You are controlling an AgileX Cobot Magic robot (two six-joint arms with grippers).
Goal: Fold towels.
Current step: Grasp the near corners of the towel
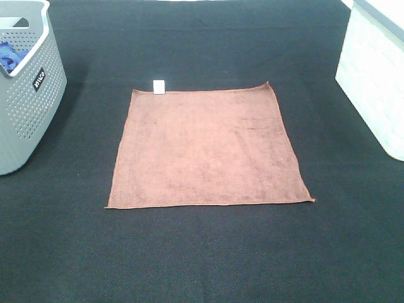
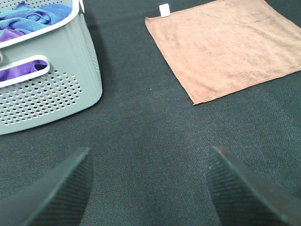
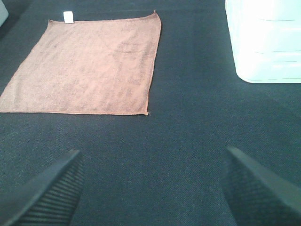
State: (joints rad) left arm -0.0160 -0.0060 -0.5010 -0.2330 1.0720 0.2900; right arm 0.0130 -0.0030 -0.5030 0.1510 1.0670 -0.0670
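Note:
A rust-coloured square towel lies flat and unfolded on the black table, with a small white tag at its far edge. It also shows in the left wrist view and in the right wrist view. Neither gripper shows in the exterior high view. My left gripper is open and empty above bare table, short of the towel's near left corner. My right gripper is open and empty above bare table, short of the towel's near right corner.
A grey perforated basket stands at the left, holding blue and purple cloths. A white bin stands at the right edge. The black table surface surrounds the towel.

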